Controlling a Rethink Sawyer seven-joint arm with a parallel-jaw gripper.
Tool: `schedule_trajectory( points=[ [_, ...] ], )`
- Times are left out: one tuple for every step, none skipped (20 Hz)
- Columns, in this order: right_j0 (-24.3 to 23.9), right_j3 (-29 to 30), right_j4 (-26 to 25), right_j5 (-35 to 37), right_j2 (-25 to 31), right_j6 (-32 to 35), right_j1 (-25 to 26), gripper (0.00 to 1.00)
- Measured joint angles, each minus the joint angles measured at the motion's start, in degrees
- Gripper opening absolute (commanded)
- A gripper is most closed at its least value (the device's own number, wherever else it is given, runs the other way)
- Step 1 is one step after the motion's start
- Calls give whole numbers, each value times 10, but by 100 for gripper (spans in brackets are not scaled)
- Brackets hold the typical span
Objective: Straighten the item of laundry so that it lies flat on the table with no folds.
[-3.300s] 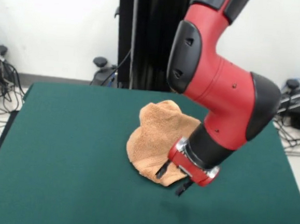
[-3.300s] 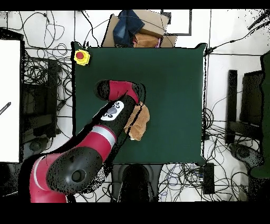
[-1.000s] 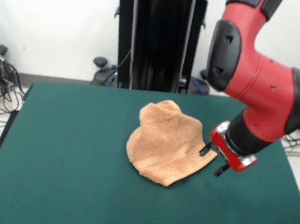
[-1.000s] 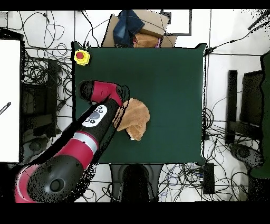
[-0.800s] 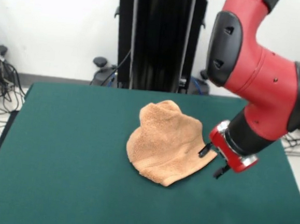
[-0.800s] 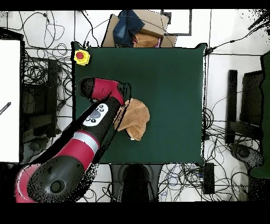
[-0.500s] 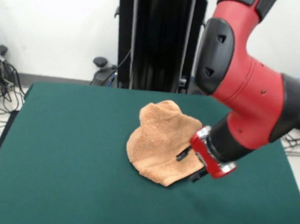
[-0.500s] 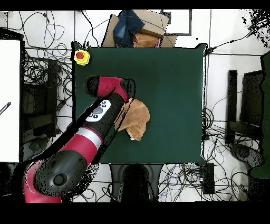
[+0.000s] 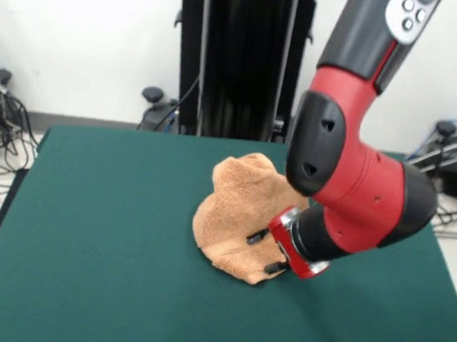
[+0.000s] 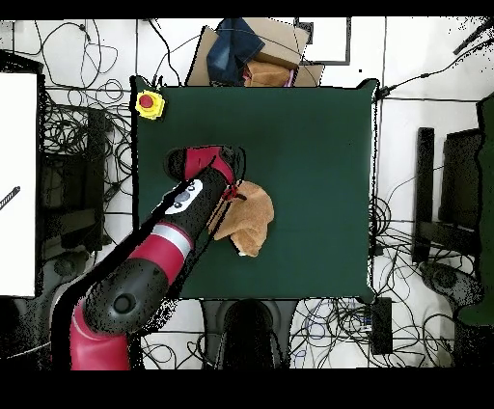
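The peach-orange towel (image 9: 240, 207) lies bunched and folded near the middle of the dark green table (image 9: 96, 240), with a raised hump at its far side. It also shows in the overhead view (image 10: 251, 217). My gripper (image 9: 262, 252) is open, its two black fingertips spread over the towel's near right part, just at the cloth's surface. In the overhead view my gripper (image 10: 232, 193) sits at the towel's left upper edge. The towel's tag is hidden.
My red arm (image 9: 354, 189) leans over the table's right side. A yellow box with a red button (image 10: 149, 103) sits at the table's corner. Cables and equipment lie on the floor around the table.
My gripper has moved left from beside the towel's right edge to over the towel's near right part. The towel has kept its shape.
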Motion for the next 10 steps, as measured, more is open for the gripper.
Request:
schedule_trajectory(
  points=[
    [0, -3, 0, 3, -1, 0, 4, 100],
    [0, -8, 0, 7, -6, 0, 6, 100],
    [0, -13, 0, 11, -10, 0, 7, 100],
    [0, -16, 0, 15, -11, 1, 7, 100],
    [1, -17, 1, 16, -11, 2, 8, 100],
    [2, -18, 2, 17, -11, 2, 8, 100],
    [2, -18, 2, 17, -11, 3, 8, 100],
    [3, -17, 3, 17, -11, 4, 7, 100],
    [4, -17, 4, 17, -10, 5, 7, 100],
    [5, -15, 4, 17, -10, 5, 5, 100]
  ],
)
